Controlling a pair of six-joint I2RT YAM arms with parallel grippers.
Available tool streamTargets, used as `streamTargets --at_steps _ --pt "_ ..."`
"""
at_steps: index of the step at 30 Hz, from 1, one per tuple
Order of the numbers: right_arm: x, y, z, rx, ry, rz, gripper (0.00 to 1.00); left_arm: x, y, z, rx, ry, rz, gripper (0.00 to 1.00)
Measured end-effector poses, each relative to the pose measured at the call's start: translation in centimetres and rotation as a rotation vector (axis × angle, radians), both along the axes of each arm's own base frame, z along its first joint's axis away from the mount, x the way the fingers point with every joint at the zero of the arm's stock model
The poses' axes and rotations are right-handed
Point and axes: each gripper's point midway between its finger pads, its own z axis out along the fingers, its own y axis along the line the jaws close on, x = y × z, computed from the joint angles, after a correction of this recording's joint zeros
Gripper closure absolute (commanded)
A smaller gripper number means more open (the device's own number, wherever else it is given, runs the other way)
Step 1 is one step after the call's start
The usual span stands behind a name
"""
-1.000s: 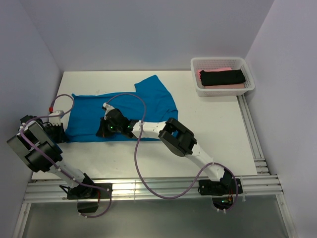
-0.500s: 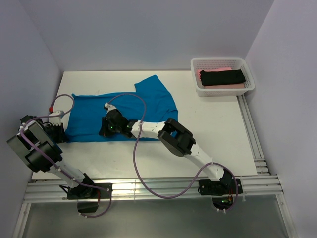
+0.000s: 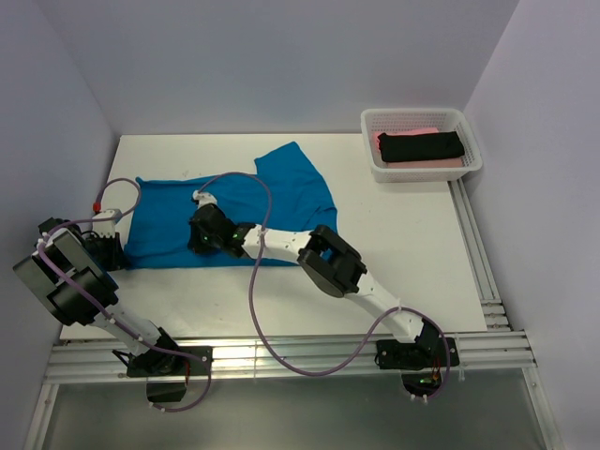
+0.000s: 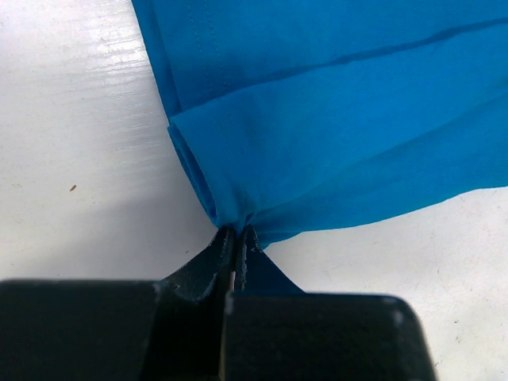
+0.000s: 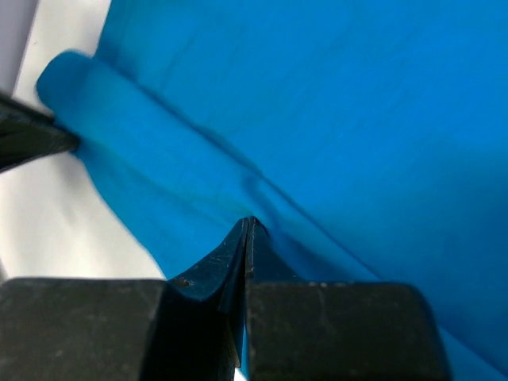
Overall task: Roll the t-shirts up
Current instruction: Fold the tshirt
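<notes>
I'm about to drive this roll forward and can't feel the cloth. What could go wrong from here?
1. The left gripper pinches only the very corner of the blue t-shirt at its tips, so the cloth could slip out.
2. The right gripper holds the near hem well short of the shirt's right side. That unheld stretch may lag and skew the roll.
3. The sleeve pointing toward the far edge may bunch unevenly.

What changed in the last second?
The right gripper, shut on the blue t-shirt, moved slightly toward the far side of the table, drawing the pinched fold along. The left gripper stays shut on the shirt's corner; the basket is unchanged.
</notes>
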Motion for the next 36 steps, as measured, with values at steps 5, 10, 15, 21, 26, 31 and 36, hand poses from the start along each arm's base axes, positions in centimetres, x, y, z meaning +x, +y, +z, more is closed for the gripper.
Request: streamTargets --at_steps 5,10,15,21,26,31,36 --pt "1.2 -0.3 0.0 -0.054 -0.073 -0.047 1.00 0.0 0.0 0.0 0.000 0.000 0.000 1.00" --pt "1.8 -0.5 0.4 -0.121 -0.156 -0.097 1.00 0.0 0.0 0.0 0.000 0.000 0.000 1.00" --pt "2.2 -0.9 0.6 -0.175 -0.224 -0.121 1.00 0.0 0.0 0.0 0.000 0.000 0.000 1.00" --pt "2.7 -2.4 0.9 -0.231 -0.271 -0.131 0.96 0.0 0.0 0.0 -0.001 0.000 0.000 1.00" --pt "3.1 -5.0 4.5 -0.259 -0.302 -0.157 0.94 0.0 0.0 0.0 0.004 0.002 0.002 1.00" --pt "2.6 -12.0 8.9 -0.233 -0.247 -0.196 0.78 -0.3 0.4 0.1 0.027 0.015 0.008 1.00" --pt "3.5 -20.4 10.0 -0.280 -0.197 -0.317 0.68 -0.5 0.5 0.1 0.040 0.017 0.010 0.99"
